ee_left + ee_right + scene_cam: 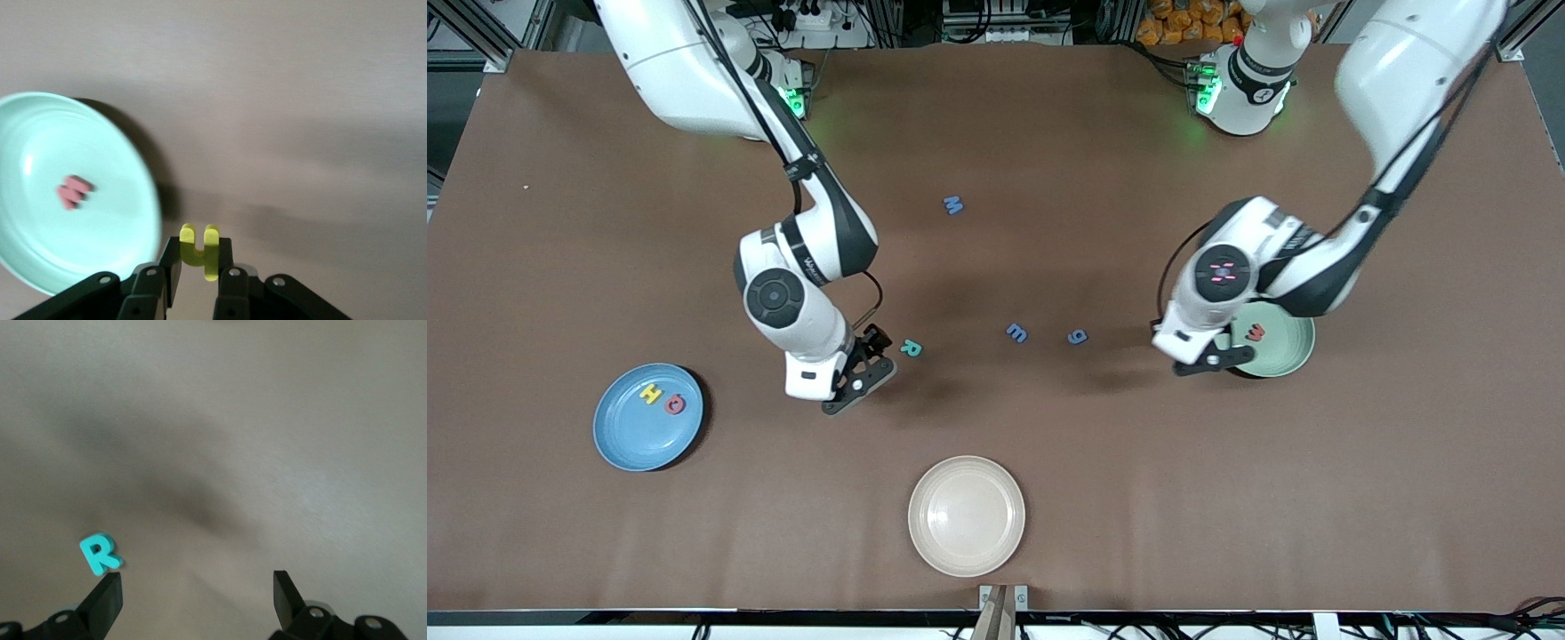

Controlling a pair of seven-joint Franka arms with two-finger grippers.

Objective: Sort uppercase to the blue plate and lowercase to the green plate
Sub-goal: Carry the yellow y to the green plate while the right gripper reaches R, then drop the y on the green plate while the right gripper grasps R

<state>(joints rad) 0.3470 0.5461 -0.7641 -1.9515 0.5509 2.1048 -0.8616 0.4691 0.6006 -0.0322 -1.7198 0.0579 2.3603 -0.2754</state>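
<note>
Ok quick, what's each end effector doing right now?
Left end effector: shut on the yellow h, beside the green plate.
Right end effector: open, empty, by the teal R.

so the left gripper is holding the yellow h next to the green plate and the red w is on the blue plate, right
Not quite. The red w lies on the green plate, not the blue plate; the front view shows it. The rest holds: the left gripper has its fingers shut on the yellow h beside that plate.

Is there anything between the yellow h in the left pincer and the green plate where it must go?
Nothing visible is in the way. The left pincer, shut on the yellow h, is up beside the rim of the green plate. The plate holds only the red w, with bare room around it.
</note>
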